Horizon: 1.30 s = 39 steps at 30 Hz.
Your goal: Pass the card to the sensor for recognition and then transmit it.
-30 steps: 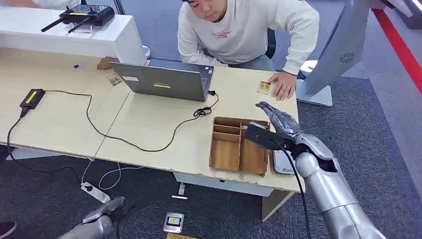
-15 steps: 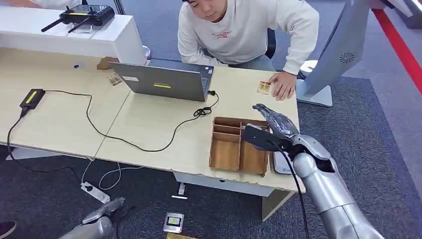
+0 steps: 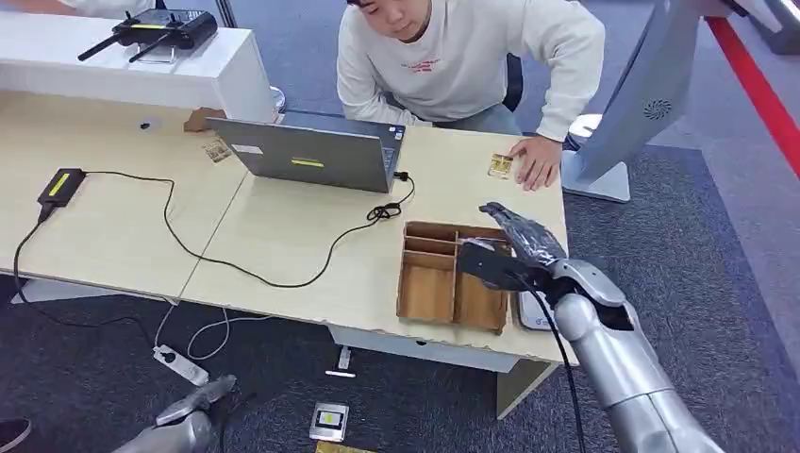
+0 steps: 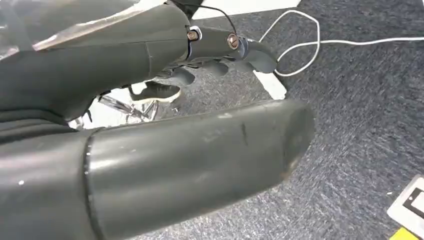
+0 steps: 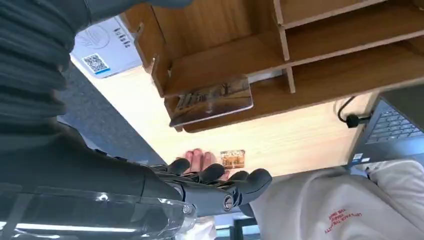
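Note:
A wooden divided tray (image 3: 426,294) sits near the table's right front corner. My right hand (image 3: 517,247) hovers over the tray's right side with fingers stretched out, thumb apart, holding nothing. In the right wrist view a brownish card (image 5: 210,100) stands tilted against a wall of the tray (image 5: 320,55), between my thumb and fingers (image 5: 220,185), with nothing touching it. A white sensor pad (image 3: 538,313) with a QR code (image 5: 96,63) lies right of the tray. A second card (image 3: 500,166) lies by a person's hand (image 3: 540,162). My left hand (image 3: 193,411) hangs near the floor, holding nothing.
A grey laptop (image 3: 311,156) stands behind the tray, its black cable (image 3: 236,264) running left to a black box (image 3: 59,186). A person in a white sweatshirt (image 3: 472,57) leans over the far edge. A power strip (image 3: 179,363) and a small card-like item (image 3: 329,420) lie on the carpet.
My right hand has sunk slightly and drawn a little nearer, staying over the tray's right side. The person, the cards and my left arm have not moved.

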Motion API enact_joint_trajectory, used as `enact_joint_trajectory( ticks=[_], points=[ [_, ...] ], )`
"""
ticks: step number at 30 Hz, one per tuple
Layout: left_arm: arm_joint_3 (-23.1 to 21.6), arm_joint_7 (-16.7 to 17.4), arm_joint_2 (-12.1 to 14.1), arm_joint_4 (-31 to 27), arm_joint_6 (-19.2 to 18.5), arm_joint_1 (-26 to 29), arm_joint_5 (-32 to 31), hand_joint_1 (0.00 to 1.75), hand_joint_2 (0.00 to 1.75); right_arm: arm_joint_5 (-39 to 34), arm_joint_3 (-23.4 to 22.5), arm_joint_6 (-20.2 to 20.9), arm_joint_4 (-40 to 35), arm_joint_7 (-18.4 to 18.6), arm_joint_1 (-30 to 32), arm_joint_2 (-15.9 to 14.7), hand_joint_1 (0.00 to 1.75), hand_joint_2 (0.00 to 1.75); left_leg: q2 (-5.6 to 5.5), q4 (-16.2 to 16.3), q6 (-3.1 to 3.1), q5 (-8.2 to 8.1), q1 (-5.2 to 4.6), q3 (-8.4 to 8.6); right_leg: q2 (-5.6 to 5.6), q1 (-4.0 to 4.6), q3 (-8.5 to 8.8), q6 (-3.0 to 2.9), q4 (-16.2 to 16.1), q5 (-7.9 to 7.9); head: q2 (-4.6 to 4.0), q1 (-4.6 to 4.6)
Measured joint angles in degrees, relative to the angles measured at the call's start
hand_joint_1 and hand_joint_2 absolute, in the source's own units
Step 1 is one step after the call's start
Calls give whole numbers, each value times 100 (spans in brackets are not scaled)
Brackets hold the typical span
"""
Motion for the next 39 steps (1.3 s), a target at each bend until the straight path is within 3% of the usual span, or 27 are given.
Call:
enact_joint_trajectory(
  ticks=[1,13,28,34,39],
  points=[
    [4,0,0,-2,-4,4,-9,0,0,11,0,13,0,11,9,0,175,175,0,0,0,0,0,0,0,0,0,0,0,0,0,2],
    [85,28,4,-2,-61,27,-120,0,0,-63,-55,129,-63,234,50,-28,175,175,0,0,0,0,0,1,0,0,0,0,0,0,0,2],
    [219,72,11,-2,-39,45,-194,0,0,-129,-190,-50,-301,291,109,-55,175,175,0,0,0,0,0,1,0,0,0,0,0,0,0,2],
    [282,-29,11,-2,39,86,-203,0,0,-311,-387,-475,-571,-24,9,-72,175,175,0,1,0,0,-2,1,0,-1,-1,0,0,0,0,0],
    [293,-149,11,-2,57,94,-258,0,0,-606,-735,-772,-894,-280,-460,-223,175,175,2,2,1,1,-8,2,0,-6,-1,2,0,2,0,0]
  ],
)
